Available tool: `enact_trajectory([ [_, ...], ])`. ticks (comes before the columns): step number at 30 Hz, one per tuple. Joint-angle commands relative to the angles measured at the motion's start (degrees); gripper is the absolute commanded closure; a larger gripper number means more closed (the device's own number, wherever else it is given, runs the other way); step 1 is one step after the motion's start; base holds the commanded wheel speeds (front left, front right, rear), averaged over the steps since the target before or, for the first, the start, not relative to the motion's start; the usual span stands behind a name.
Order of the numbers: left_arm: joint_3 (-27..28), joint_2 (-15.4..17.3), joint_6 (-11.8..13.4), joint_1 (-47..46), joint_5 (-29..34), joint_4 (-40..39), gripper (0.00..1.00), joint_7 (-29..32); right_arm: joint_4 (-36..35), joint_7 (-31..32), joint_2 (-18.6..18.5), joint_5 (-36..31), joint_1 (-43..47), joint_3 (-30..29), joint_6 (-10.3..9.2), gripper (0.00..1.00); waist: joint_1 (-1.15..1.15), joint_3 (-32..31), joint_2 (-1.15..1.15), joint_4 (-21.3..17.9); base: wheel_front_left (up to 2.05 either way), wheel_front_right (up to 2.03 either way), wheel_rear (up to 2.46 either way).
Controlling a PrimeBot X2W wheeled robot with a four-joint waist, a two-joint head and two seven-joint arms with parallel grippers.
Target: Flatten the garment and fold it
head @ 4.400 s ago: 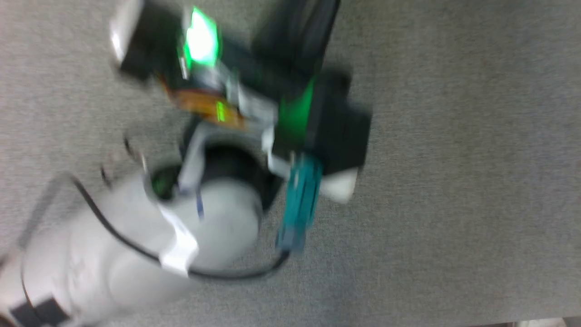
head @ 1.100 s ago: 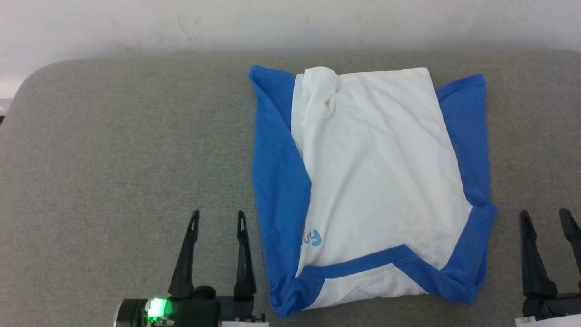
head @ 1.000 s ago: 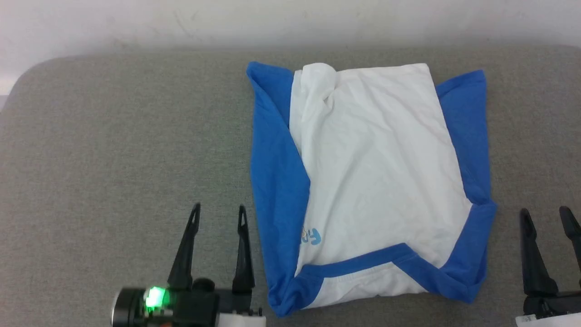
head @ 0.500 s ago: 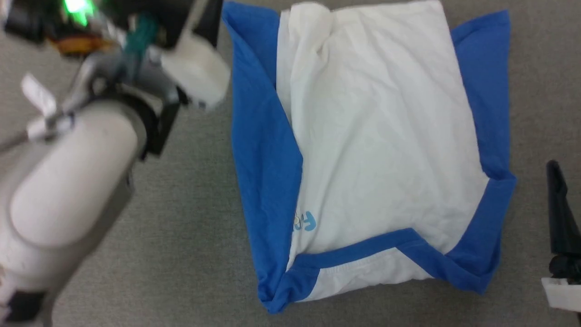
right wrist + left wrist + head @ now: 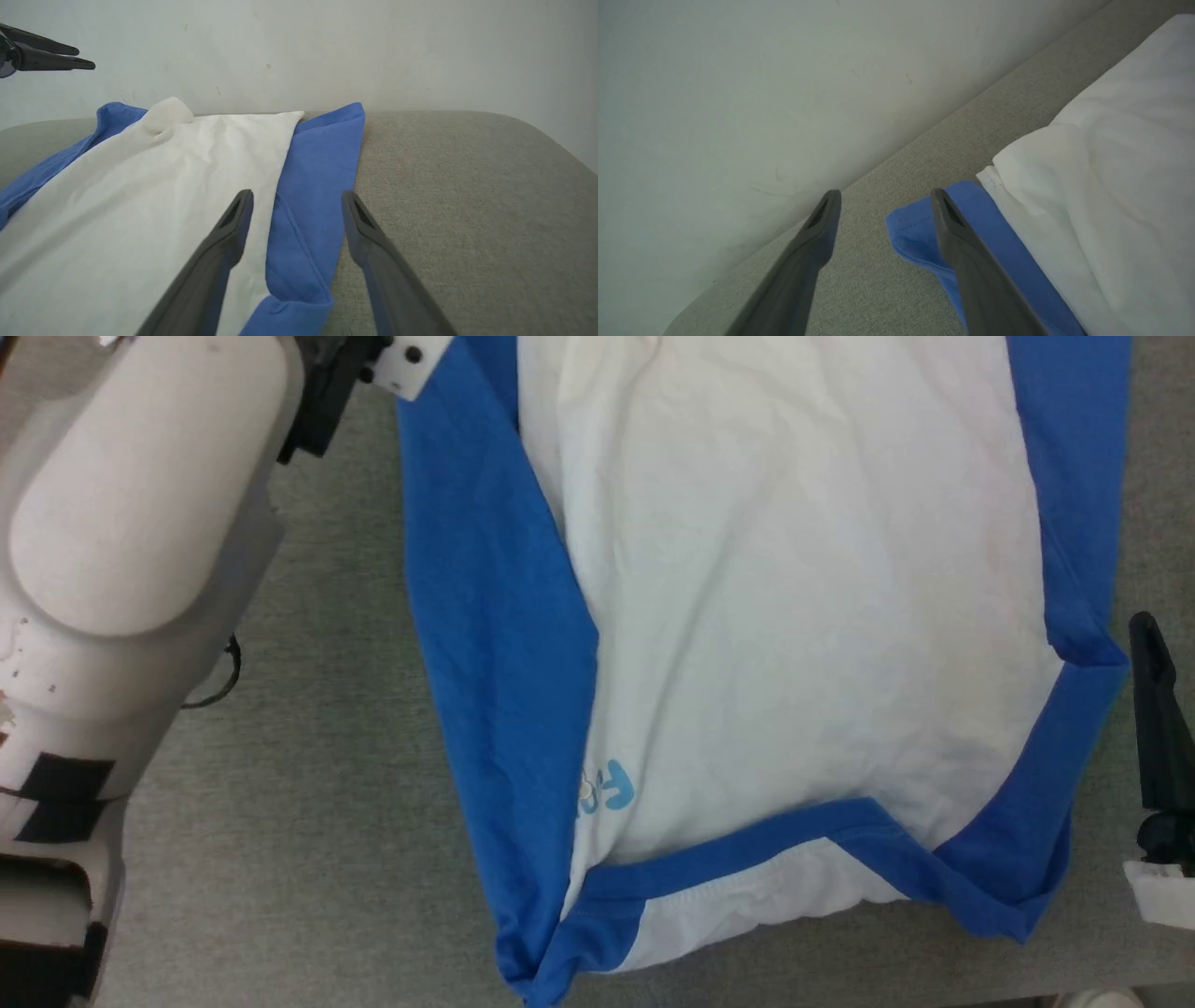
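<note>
Left end effector [image 5: 885, 195] stood wide and empty, near the shirt [image 5: 794, 616] at its 11 o'clock blue corner. Right end effector [image 5: 297, 194] also wide, at its 3 o'clock edge. Shirt lay partly folded on grey worktop [image 5: 327, 756].

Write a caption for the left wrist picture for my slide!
Open left end effector at the blue corner of the garment, beside the wall.
</note>
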Motion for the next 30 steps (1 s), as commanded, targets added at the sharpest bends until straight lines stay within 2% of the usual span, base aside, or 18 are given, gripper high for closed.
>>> enact_trajectory([
  [1, -0.03, 0.42, 0.24, -0.77, -0.08, 0.66, 0.00, 0.89, 0.27, -0.48, -0.43, 0.46, -1.06, 0.04, -0.11, 0.00, -0.02, 3.71, 0.00, -2.27, 0.00, 0.00, 0.00],
  [8, 2.03, 1.90, 3.63, 0.57, -0.99, 1.30, 0.00, 3.37, 1.25, -1.33, -1.75, 1.35, -1.91, -0.59, -0.11, 0.00, -0.02, 6.66, 0.00, -3.21, 0.00, 0.00, 0.00],
  [12, 2.41, 1.87, 4.48, 2.15, -2.18, 0.99, 0.00, 4.23, 1.82, -1.59, -2.30, 1.69, -2.19, -1.00, -0.11, 0.00, -0.02, 7.41, 0.00, -3.08, 0.00, 0.00, 0.00],
  [13, 2.46, 1.80, 4.59, 2.54, -2.56, 0.90, 0.53, 4.51, 1.89, -1.63, -2.42, 1.73, -2.28, -1.10, -0.11, 0.00, -0.02, 7.54, 0.00, -3.01, 0.00, 0.00, 0.00],
  [14, 2.50, 1.76, 4.74, 2.90, -2.82, 0.72, 1.00, 4.65, 1.92, -1.67, -2.55, 1.73, -2.38, -1.19, -0.11, 0.00, -0.02, 7.65, 0.00, -2.92, 0.00, 0.00, 0.00],
  [22, 3.39, 2.05, 6.19, 4.69, -3.28, -1.58, 1.00, 0.64, 1.85, -1.82, -3.01, 1.36, -2.35, -1.31, -0.11, 0.00, -0.02, 6.25, 0.00, -1.45, 0.00, 0.00, 0.00],
  [30, 6.90, 1.92, 7.57, 7.89, -6.15, -5.92, 1.00, -8.06, 1.85, -1.55, -2.28, 0.51, -1.32, -0.71, -0.11, 0.00, -0.02, -0.25, 0.00, 0.64, 0.00, 0.00, 0.00],
])
